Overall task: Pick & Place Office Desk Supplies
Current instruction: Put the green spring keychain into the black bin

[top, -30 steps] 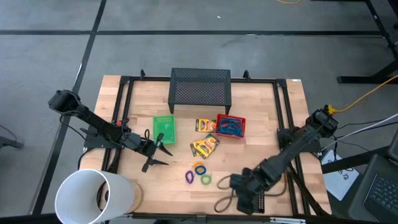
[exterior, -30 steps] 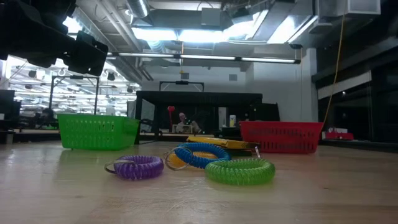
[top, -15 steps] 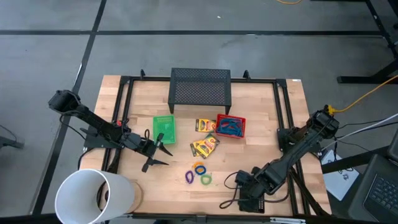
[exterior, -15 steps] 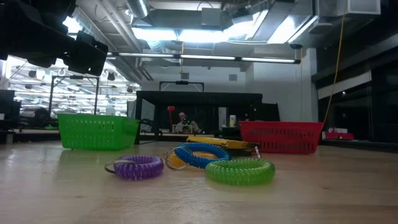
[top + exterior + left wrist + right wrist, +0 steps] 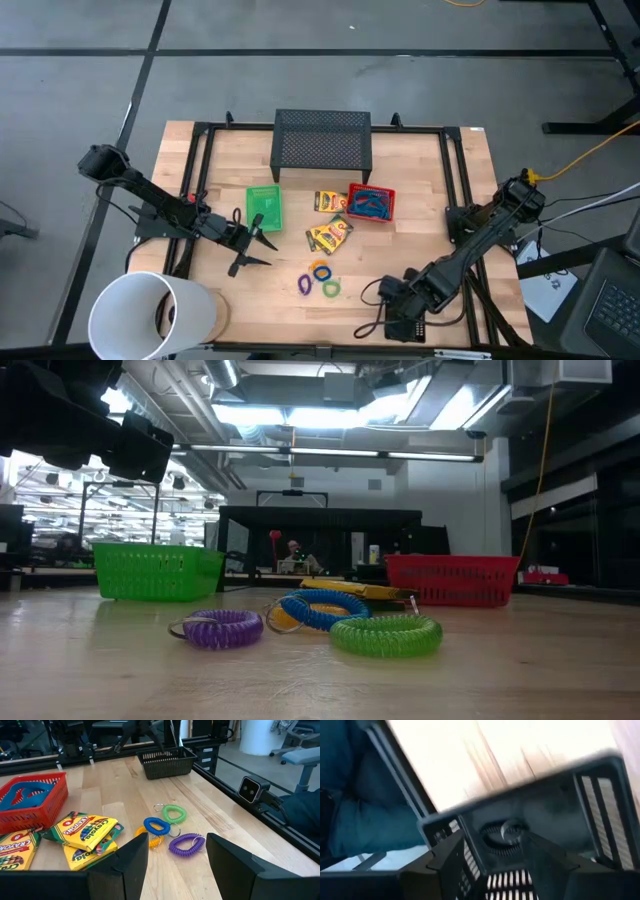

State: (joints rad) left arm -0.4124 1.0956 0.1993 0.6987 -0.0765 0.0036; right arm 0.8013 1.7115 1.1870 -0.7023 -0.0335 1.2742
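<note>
Releasing into the small black tray (image 5: 520,790), well apart from the red tray (image 5: 392,205) at the table's near edge, looked like your step in hand. The right gripper (image 5: 492,865) hung over it with its claw spread and empty, and a black ring (image 5: 497,837) lay on the mesh floor inside. To do it well, you probably needed to lift straight up, clear of the rim, before swinging back toward the red tray. Item: blue cord bundle (image 5: 368,205), inside the red tray. Item: crayon boxes (image 5: 330,235), just beside the red tray. Item: purple ring (image 5: 186,845), blue ring (image 5: 156,825) and green ring (image 5: 174,813), clustered nearer you than the red tray; a yellow one showed part-hidden beneath the blue. Item: left gripper (image 5: 172,857), claw spread, idle just nearer you than the green tray (image 5: 264,207). Surface: pale wood planks (image 5: 420,170) in a black frame. Room: grey floor, white cylinder (image 5: 150,315), bright ceiling lights.
</note>
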